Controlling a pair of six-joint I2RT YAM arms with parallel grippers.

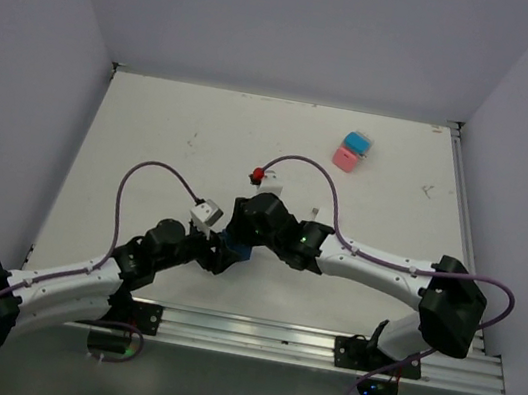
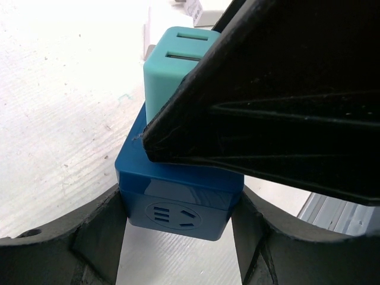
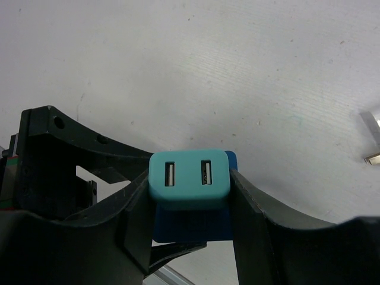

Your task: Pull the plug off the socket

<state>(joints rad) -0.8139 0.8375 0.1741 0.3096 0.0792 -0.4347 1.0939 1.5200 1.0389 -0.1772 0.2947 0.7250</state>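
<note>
A teal plug (image 3: 189,178) with two USB slots sits seated on top of a blue socket cube (image 2: 178,196). In the top view the two arms meet over the socket (image 1: 233,245) near the table's middle front. My left gripper (image 2: 178,222) is shut on the blue socket, one finger on each side. My right gripper (image 3: 189,199) is shut on the teal plug, its fingers pressed against both sides. In the left wrist view the right gripper's black finger (image 2: 285,107) covers part of the teal plug (image 2: 172,65).
A pink and light-blue cube pair (image 1: 353,152) lies at the back right. A small red piece (image 1: 258,173) sits on the purple cable just behind the grippers. A small metal piece (image 3: 374,136) lies nearby. An aluminium rail (image 1: 321,344) runs along the near edge.
</note>
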